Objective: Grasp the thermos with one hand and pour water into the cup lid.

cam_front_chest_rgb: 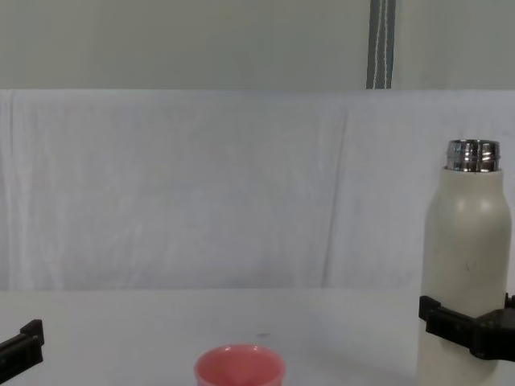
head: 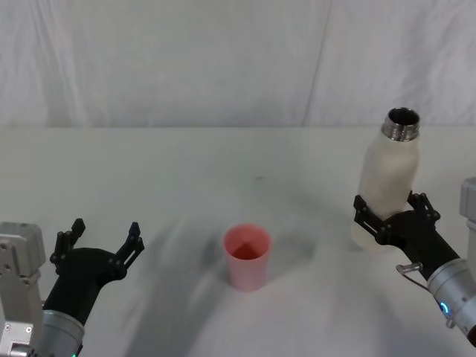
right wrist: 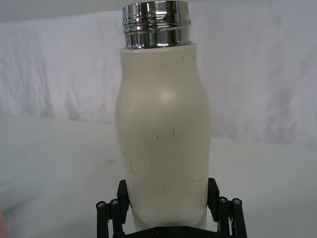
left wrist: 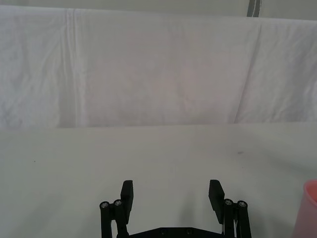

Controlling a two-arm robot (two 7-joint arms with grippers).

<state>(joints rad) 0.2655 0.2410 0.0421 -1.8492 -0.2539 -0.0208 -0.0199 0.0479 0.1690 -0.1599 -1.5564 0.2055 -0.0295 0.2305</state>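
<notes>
Right pincer (head: 390,216), at 4 o'clock on the tabletop (head: 223,163), clamps the lower body of the upright thermos (head: 388,182). Cup lid (head: 248,256) stands at its 9 o'clock, well apart. Left pincer (head: 100,242), at 8 o'clock, gapes empty.

The thermos (right wrist: 163,134) base shows just below the right gripper (right wrist: 167,198) in the head view; the cup lid (cam_front_chest_rgb: 239,367) is cut off by the chest view's lower edge.
</notes>
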